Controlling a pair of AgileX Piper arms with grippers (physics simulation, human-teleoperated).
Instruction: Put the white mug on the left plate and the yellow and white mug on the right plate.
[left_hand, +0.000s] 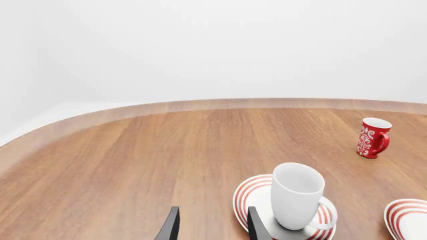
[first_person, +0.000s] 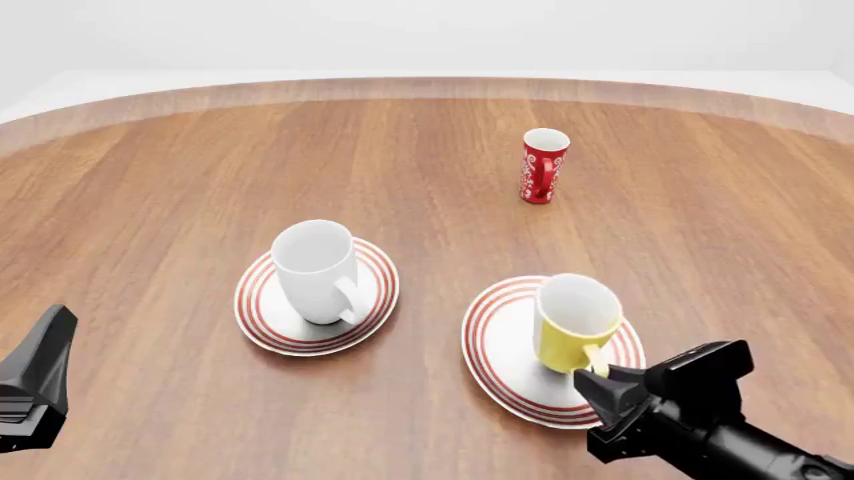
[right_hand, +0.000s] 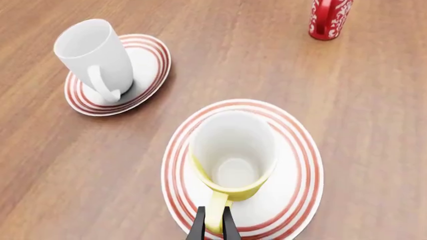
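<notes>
Surface: wood-grain table (first_person: 160, 180) with a curved far edge, plain pale background beyond.
White mug: the white mug (first_person: 318, 270) stands upright on the left plate (first_person: 260, 320), left of centre in the front view, handle turned toward the lower right.
Yellow mug: the yellow and white mug (first_person: 577, 322) sits upright on the right plate (first_person: 497, 350), lower right of the front view.
Right gripper: the right gripper (right_hand: 213, 226) is pinched on the yellow handle, fingers tight on both sides of it.
Left gripper: the left gripper (left_hand: 210, 227) hangs released, fingers spread, just beside the left plate, gripping nothing.
Bystander: a red mug (first_person: 542, 165) stands alone, upper centre-right.
Handling: both mugs look glossy, stiff, likely slippery and breakable; the handle loop is the safest hold.
Progress: both look placed; letting go remains.
</notes>
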